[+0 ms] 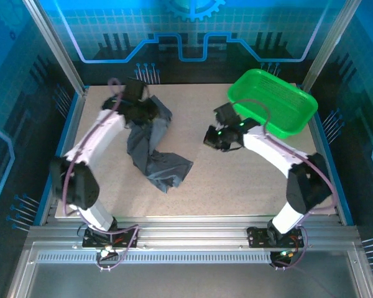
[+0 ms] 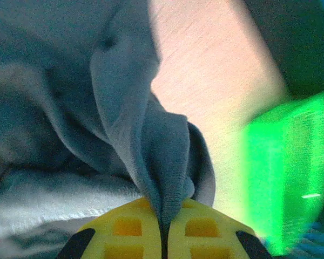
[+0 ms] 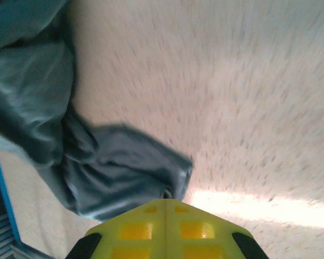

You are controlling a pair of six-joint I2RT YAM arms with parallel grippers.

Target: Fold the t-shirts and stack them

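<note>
One dark slate-grey t-shirt (image 1: pixel 165 167) lies crumpled on the left half of the table, running from the back left toward the middle. My left gripper (image 1: pixel 138 107) is at its far end. In the left wrist view its yellow fingers (image 2: pixel 135 229) are shut on a pinched fold of the t-shirt (image 2: pixel 70 81), which bunches up beyond them. My right gripper (image 1: pixel 212 138) hovers over bare tabletop right of the cloth. In the right wrist view the gripper (image 3: pixel 166 202) is shut with nothing between the fingers. The t-shirt's near corner (image 3: pixel 113 172) lies just beyond the tips.
A bright green mesh basket (image 1: pixel 273 102) stands at the back right corner, also seen as a green blur, the basket (image 2: pixel 286 172), in the left wrist view. The beige tabletop (image 1: pixel 236 186) is bare in front and at the middle right. Metal rails frame the table edges.
</note>
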